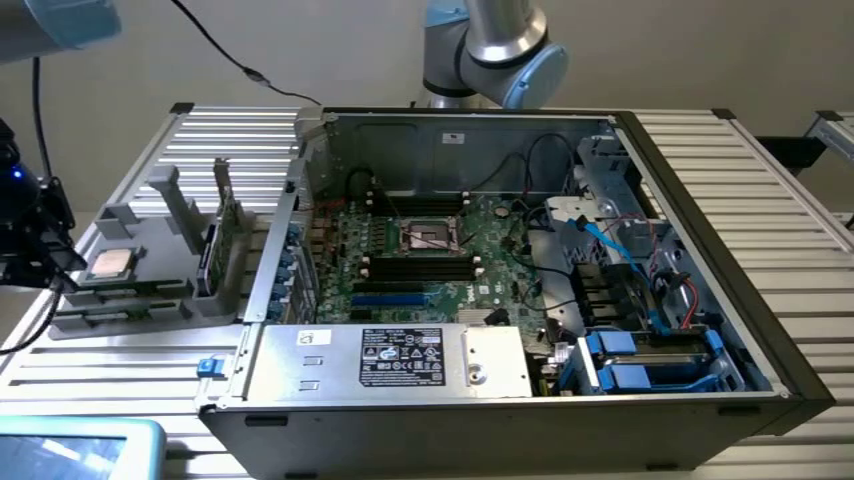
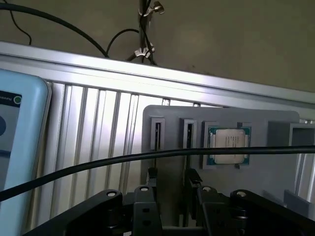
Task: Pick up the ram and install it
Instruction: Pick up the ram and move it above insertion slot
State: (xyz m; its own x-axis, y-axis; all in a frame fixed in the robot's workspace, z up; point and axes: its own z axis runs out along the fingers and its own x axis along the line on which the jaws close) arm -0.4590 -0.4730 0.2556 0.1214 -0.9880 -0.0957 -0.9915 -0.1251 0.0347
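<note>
End effector (image 1: pixel 38 252) hovers beside the grey holder (image 1: pixel 134 216) — fingers apart.

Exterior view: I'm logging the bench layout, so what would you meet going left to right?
Processor → ram → motherboard → blue drive bays.

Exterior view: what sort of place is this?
Likely a computer-assembly test bench: an open desktop case with its motherboard exposed, on a ribbed metal table, beside a grey parts holder.
</note>
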